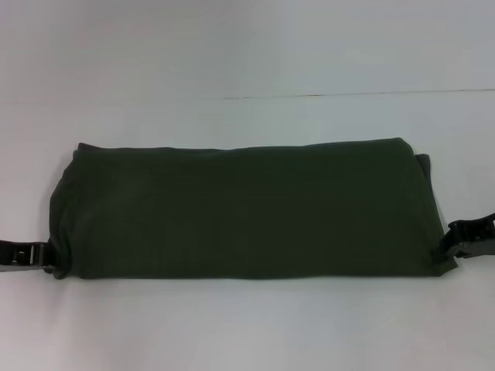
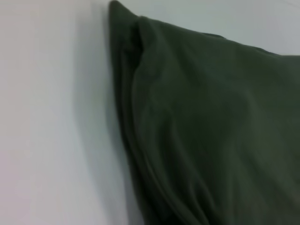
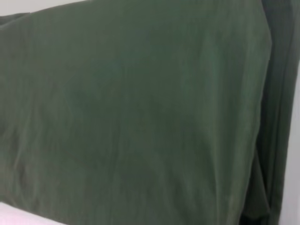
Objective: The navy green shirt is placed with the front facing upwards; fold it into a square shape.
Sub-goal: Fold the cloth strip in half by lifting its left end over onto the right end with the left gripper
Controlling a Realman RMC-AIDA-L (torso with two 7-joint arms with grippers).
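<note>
Left to right, head view. The left claw (image 1: 40,255) lies low on the white counter (image 1: 247,325) at the near-left corner of the navy green shirt (image 1: 244,209), its dark tip touching the cloth edge; whether its fingers are apart or together cannot be told. The shirt occupies the centre of the counter as a wide, flat band, folded over on itself, plain green surface uppermost, its long sides running left to right. Its left end is rounded where layers wrap under; its right end shows a second layer edge protruding slightly behind the top one. The right claw (image 1: 452,246) sits at the near-right corner of the shirt, against the cloth; its dark fingers appear to meet the fabric edge, but whether they are clamped on it cannot be told.

Left wrist view: the folded end of the shirt (image 2: 206,122) lies on the counter (image 2: 47,117), with several stacked layer edges curving along the fold.

Right wrist view: the smooth upper panel of the shirt (image 3: 131,112) fills the picture, with layered edges along one side and counter (image 3: 290,164) beyond them.
</note>
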